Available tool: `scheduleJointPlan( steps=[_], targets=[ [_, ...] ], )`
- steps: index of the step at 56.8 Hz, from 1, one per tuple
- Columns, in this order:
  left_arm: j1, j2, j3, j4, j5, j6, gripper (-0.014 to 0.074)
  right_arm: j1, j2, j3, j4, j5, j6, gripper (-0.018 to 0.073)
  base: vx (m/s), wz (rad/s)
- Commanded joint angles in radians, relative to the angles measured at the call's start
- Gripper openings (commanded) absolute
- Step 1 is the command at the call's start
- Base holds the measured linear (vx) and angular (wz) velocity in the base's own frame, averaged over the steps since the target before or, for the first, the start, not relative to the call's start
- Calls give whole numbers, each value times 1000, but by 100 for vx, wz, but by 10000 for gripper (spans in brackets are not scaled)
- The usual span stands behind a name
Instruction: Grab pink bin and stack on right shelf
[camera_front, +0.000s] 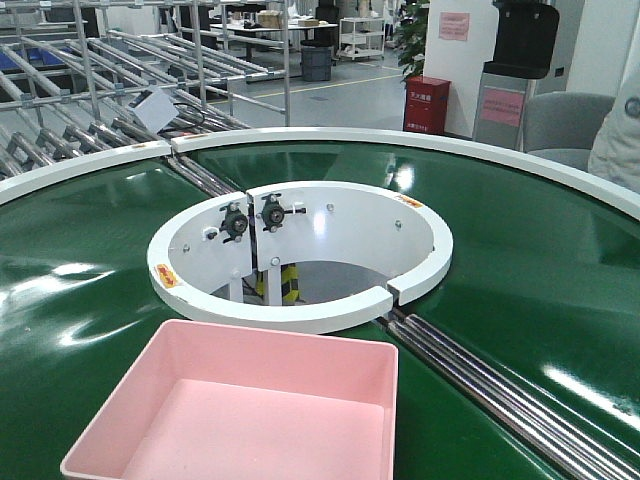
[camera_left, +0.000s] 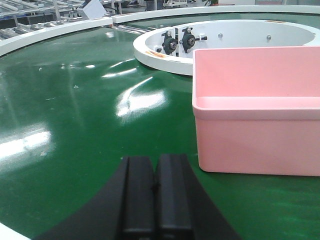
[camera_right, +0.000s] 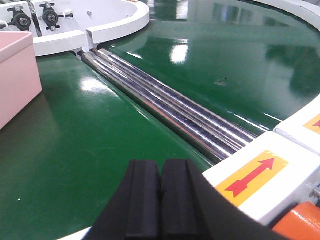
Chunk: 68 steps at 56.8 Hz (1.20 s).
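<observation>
The pink bin (camera_front: 250, 410) rests empty on the green conveyor belt (camera_front: 80, 300), near the front edge in the front view. In the left wrist view the pink bin (camera_left: 255, 110) stands to the right and ahead of my left gripper (camera_left: 156, 162), which is shut with nothing between its fingers. In the right wrist view only a corner of the pink bin (camera_right: 17, 75) shows at the far left, well apart from my right gripper (camera_right: 161, 167), also shut and empty. Neither gripper appears in the front view. The right shelf is out of view.
A white ring guard (camera_front: 300, 255) surrounds the conveyor's central opening, just behind the bin. Steel rollers (camera_right: 165, 107) cross the belt diagonally to the bin's right. A white rim with a red arrow label (camera_right: 255, 175) lies beside my right gripper. Roller racks (camera_front: 90, 90) stand at the back left.
</observation>
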Motion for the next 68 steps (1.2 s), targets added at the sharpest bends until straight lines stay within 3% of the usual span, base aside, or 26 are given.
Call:
scheduleJointPlan(
  steps=[1, 34, 42, 50, 68],
  targets=[
    [0, -6, 17, -2, -83, -8, -8, -1, -11, 0, -10, -79, -10, -8, 0, 0],
    [0, -6, 17, -2, -83, -8, -8, -1, -11, 0, -10, -83, -10, -8, 0, 0],
    [0, -6, 17, -1, -93, 0, -8, -1, -11, 0, -79, -119, -36, -8, 0, 0],
    [0, -6, 17, -2, -168, 0, -8, -1, -11, 0, 27, -204, 29, -8, 0, 0],
    [0, -6, 16, -10, -396, -9, -8, -1, -11, 0, 28, -445, 30, -8, 0, 0]
  ],
)
